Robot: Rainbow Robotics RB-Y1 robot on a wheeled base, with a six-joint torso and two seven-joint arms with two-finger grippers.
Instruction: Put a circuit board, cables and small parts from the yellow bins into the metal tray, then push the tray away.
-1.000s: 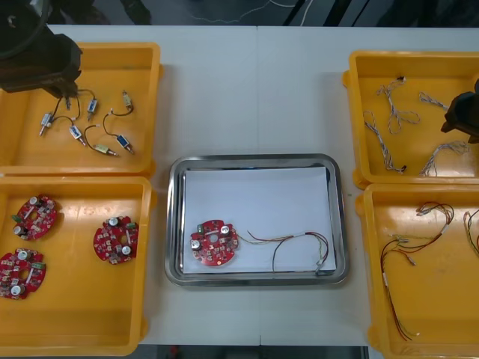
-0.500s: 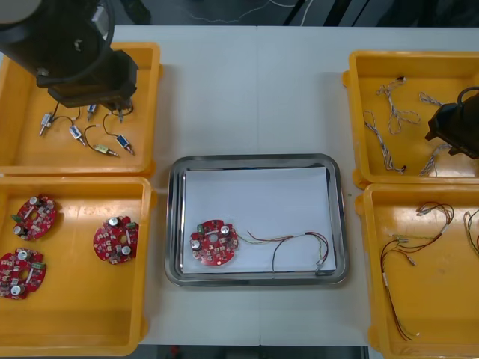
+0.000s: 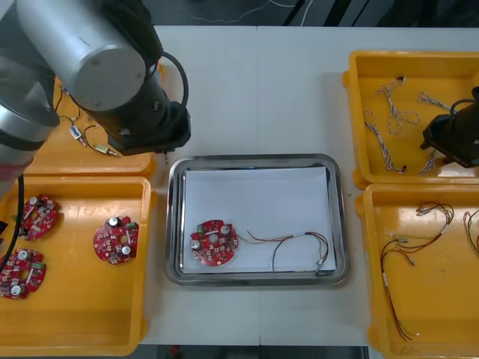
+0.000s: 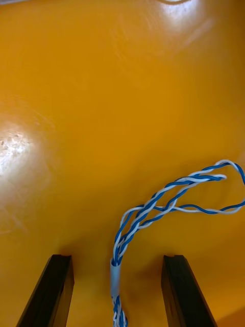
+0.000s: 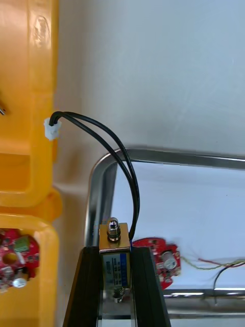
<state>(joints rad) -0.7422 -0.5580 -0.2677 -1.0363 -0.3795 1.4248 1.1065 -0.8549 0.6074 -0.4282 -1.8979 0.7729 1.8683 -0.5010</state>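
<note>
Left pincer [image 5: 117, 251] is clamped on a small metal part [image 5: 115, 265] whose black cable [image 5: 122, 153] loops up from it, hanging at the far left corner of the metal tray [image 3: 256, 159]. On the tray's white inside lie a red circuit board [image 3: 215, 242] and a red and yellow cable [image 3: 292, 243]. Across the surface [image 3: 254, 90], the right pincer [image 4: 117, 258] stands fingers apart in a yellow bin [image 3: 434, 75], straddling a twisted blue and white cable [image 4: 168, 199]

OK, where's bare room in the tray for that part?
The tray's white far half, between its far rim and the circuit board and cable; the near strip is crowded. Left pincer with the part is by the far-left corner.
</note>
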